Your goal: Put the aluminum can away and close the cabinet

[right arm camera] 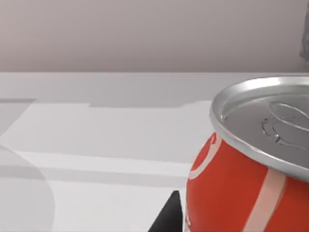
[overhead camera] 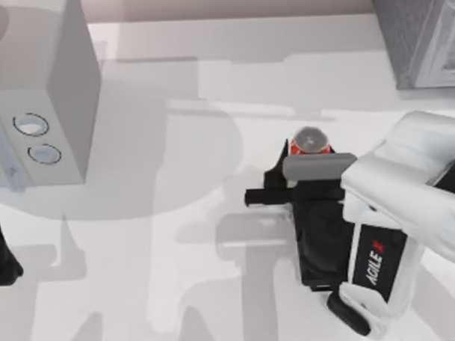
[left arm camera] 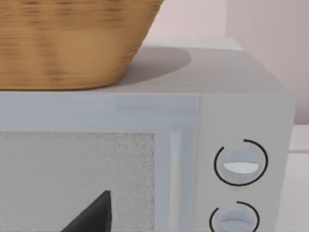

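Red can [overhead camera: 310, 141], silver-topped, standing upright right of centre in the top view, well below the cabinet [overhead camera: 421, 30] in the upper right corner. Right gripper [overhead camera: 306, 168] is crowding it; whether its fingers are clamping cannot be told. Left arm [overhead camera: 2, 253] idling at the left edge. Risk: an off-centre squeeze is likely tipping the can or letting it slip on lifting.
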`<state>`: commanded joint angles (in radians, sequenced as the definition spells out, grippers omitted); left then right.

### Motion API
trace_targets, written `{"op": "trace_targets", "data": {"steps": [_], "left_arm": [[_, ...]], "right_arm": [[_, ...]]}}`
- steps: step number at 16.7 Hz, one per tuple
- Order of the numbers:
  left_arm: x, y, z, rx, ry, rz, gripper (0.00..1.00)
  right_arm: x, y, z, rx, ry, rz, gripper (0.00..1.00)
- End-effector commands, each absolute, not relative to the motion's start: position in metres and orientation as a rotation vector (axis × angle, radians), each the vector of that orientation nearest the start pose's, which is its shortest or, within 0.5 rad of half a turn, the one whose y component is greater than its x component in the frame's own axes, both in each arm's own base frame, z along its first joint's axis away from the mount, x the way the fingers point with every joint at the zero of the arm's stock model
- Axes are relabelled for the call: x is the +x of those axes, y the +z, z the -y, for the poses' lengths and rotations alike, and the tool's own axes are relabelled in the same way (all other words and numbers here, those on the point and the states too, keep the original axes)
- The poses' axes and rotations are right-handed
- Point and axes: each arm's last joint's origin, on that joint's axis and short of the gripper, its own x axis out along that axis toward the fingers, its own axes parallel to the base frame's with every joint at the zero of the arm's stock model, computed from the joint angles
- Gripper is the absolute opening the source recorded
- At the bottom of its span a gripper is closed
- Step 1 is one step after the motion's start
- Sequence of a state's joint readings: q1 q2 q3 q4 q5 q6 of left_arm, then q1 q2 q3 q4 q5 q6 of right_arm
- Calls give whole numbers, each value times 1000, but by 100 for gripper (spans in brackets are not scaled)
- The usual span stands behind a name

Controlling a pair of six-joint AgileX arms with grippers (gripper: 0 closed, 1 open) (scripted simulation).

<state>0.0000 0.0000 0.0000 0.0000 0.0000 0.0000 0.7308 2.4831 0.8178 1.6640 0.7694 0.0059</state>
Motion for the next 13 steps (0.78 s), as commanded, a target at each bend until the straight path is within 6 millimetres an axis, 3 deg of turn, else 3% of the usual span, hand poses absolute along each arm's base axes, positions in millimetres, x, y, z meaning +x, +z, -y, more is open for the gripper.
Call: {"op": "trace_targets", "data": {"steps": [7,10,13], "left_arm": [[106,160,1,0,0,0,100],[106,160,1,0,0,0,100],[106,160,1,0,0,0,100]], "right_arm": [[281,14,-228,-1,-7,5,0],[285,34,-232,-1,-7,5,0],[288,68,-235,-2,-7,5,0]]}}
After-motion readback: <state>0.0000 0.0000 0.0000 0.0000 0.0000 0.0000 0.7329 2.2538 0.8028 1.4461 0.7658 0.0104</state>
